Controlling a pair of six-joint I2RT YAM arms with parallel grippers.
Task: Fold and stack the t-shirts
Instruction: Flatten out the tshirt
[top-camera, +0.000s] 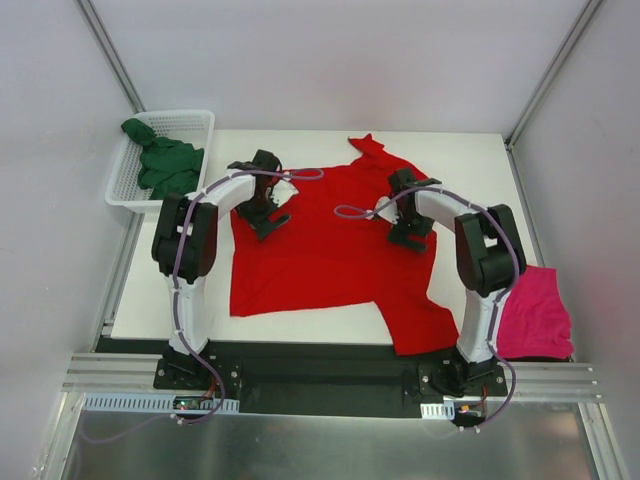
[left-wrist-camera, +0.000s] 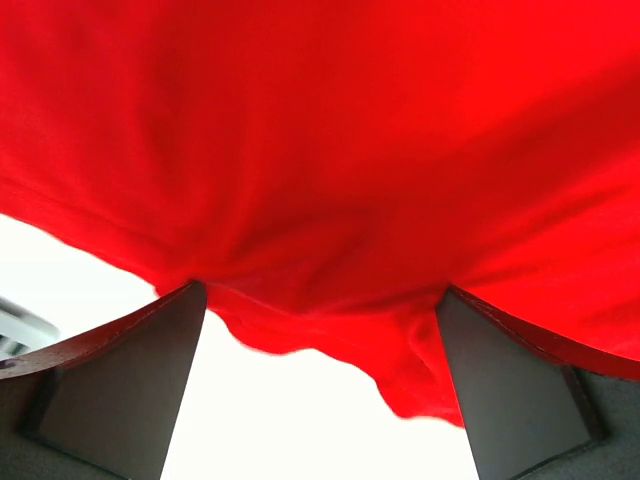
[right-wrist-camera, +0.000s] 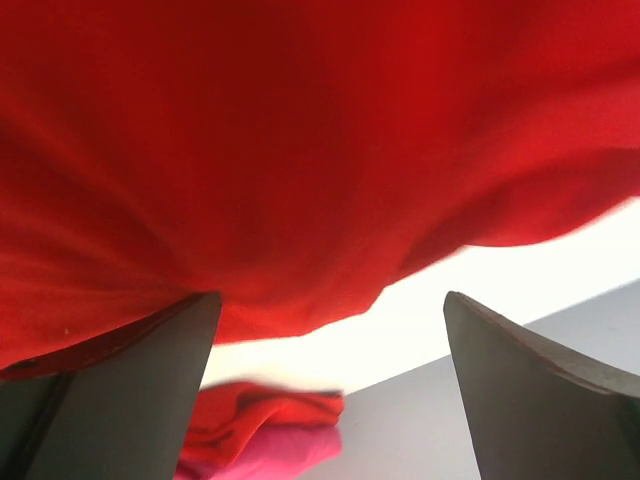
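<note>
A bright red t-shirt (top-camera: 330, 240) lies spread across the white table, one sleeve pointing to the far edge. My left gripper (top-camera: 268, 222) stands open over the shirt's left side. In the left wrist view the shirt's wavy edge (left-wrist-camera: 330, 340) runs between the wide-apart fingers (left-wrist-camera: 130, 380) of my left gripper (left-wrist-camera: 320, 290). My right gripper (top-camera: 408, 238) stands open over the shirt's right side. In the right wrist view red cloth (right-wrist-camera: 250, 150) lies under and ahead of my right gripper (right-wrist-camera: 332, 296). A magenta-pink t-shirt (top-camera: 535, 315) lies folded at the near right. A dark green t-shirt (top-camera: 165, 165) lies in the basket.
A white mesh basket (top-camera: 190, 120) stands at the table's far left corner. The table (top-camera: 470, 160) ends close beside the right gripper. The pink tee (right-wrist-camera: 290, 455) shows past that edge in the right wrist view. Grey walls enclose the cell.
</note>
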